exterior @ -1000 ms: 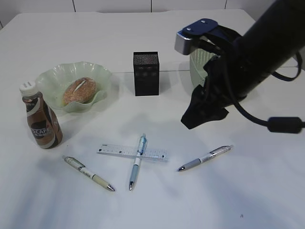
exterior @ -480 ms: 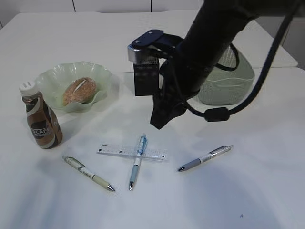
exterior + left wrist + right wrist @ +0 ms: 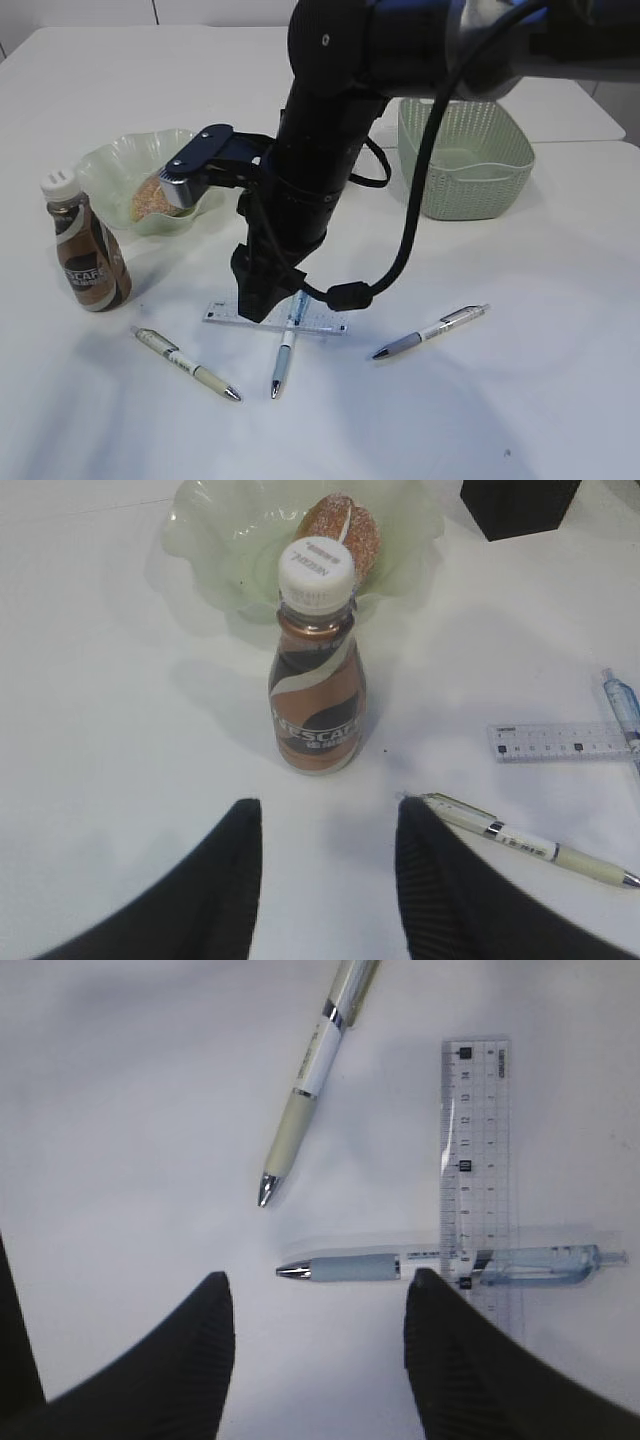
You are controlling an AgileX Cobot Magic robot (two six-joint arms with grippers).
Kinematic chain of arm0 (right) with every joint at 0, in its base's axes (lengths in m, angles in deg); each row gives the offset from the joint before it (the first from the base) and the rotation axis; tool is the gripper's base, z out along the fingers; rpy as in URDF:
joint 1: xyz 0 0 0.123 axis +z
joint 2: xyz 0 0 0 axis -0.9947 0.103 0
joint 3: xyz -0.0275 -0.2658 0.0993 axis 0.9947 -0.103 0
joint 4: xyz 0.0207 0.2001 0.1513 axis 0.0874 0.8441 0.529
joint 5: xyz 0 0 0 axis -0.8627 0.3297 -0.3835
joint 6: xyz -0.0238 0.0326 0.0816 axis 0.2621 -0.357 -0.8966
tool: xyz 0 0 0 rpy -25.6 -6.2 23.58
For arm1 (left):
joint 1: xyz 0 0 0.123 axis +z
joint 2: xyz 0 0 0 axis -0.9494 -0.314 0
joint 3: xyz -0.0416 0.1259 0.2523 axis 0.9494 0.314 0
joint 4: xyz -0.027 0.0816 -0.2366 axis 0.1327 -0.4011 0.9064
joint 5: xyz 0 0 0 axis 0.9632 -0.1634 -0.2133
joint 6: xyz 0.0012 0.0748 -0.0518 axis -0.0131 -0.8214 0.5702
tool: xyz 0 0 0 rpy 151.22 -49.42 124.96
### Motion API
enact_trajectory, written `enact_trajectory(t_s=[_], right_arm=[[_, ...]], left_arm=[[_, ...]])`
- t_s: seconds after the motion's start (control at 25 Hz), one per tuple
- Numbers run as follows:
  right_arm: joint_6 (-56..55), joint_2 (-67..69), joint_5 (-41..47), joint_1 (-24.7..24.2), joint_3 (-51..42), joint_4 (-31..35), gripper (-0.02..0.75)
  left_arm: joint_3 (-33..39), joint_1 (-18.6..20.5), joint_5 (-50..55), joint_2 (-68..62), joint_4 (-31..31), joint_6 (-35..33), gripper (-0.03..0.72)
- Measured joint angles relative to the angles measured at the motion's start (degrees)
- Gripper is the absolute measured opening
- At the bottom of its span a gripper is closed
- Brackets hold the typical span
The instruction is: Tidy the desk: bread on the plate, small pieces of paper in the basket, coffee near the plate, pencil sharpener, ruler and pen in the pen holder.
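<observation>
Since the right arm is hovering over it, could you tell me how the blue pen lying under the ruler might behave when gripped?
The blue pen is round, so it may roll. It rests under the ruler, so lifting could nudge that thin strip.

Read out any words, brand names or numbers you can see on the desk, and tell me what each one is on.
"NESCAFE": label of the coffee bottle, partly wrapped around.
Print on the bottle cap: too blurred to read.
Scale numbers on the clear ruler: too small to read.
Dark print on the cream pen: unreadable.
Print on the blue pen: unreadable.
</observation>
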Motion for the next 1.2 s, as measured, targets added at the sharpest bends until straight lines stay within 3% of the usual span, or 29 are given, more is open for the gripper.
enact_trajectory(t_s=[1.2], right_arm=[[-0.98,9.51,-6.45,0.34,5.84,-7.4,0.448]], left_arm=[[0.0,0.0,1.94,0.0,0.04,0.0,0.31]])
